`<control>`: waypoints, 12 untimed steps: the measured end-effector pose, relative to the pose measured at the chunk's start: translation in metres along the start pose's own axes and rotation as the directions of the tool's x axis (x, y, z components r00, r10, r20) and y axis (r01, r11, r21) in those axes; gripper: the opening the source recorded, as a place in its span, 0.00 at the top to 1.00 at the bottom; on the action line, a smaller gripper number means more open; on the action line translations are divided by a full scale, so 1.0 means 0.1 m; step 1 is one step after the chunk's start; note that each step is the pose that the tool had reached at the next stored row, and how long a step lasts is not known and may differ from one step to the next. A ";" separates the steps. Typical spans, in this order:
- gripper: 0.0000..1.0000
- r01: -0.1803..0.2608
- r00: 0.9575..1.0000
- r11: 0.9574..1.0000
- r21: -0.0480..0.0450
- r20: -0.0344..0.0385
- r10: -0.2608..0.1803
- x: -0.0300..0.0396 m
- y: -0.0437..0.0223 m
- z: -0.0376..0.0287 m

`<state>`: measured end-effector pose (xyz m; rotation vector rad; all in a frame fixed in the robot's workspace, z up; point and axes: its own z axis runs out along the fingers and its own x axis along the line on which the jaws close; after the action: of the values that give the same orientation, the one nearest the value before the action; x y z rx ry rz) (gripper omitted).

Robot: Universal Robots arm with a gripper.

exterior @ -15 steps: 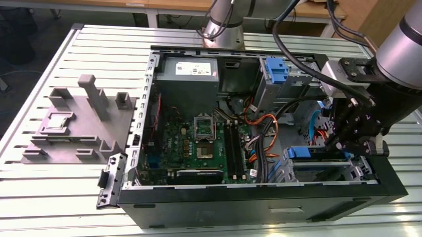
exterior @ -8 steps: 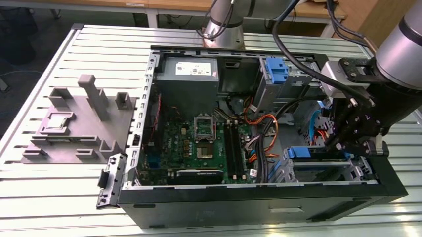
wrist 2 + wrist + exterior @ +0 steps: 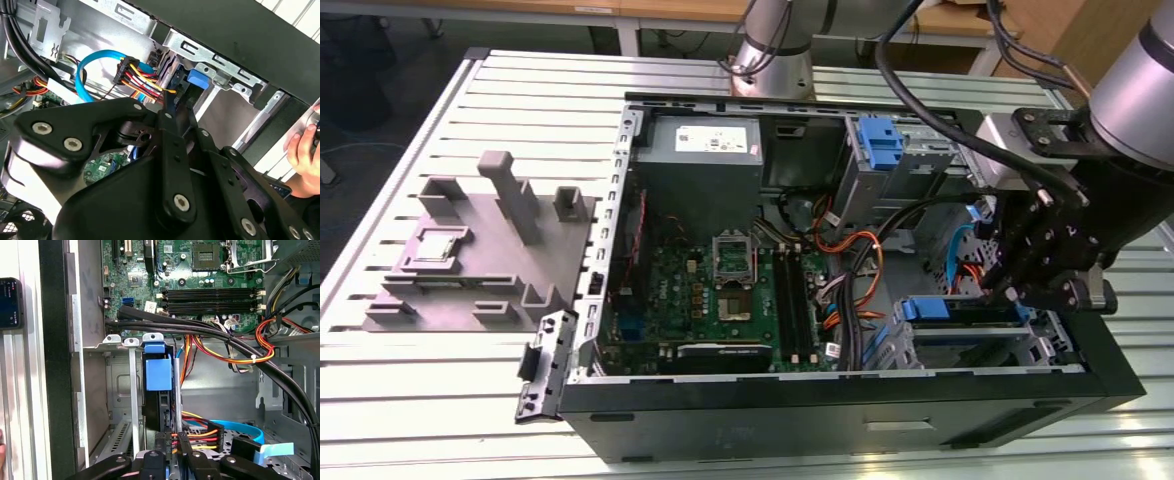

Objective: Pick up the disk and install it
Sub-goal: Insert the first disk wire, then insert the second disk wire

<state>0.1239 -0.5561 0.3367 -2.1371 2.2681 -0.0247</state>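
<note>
Disk is standing on edge inside the drive cage of the PC case, blue rail end facing out of the bay; we see the same blue tab in the exterior view and the second wrist view.

We read it as mostly slid into the cage slot, so pick-up looks done and install is in its late stage. Whether it's fully seated or latched we can't confirm from here.

Gripper sits right at the disk's near edge, just outside the cage, among the power cable bundle and the blue data cable. Fingers look nearly closed around the disk's edge, but whether they're really clamping it we cannot tell; the linkage hides the pads.

Beyond the cage: motherboard deeper in the case, black PC cabling running between it and the cage. A person's hand rests outside the case wall, well apart from the gripper.
</note>
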 end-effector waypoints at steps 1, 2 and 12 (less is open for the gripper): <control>0.76 0.000 1.000 1.000 0.000 0.000 0.000 0.000 0.000 0.000; 0.77 0.000 1.000 1.000 0.000 0.000 0.000 0.000 0.000 -0.001; 0.90 0.000 1.000 1.000 0.000 0.000 0.000 0.000 -0.001 -0.017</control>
<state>0.1239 -0.5561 0.3384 -2.1372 2.2682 -0.0250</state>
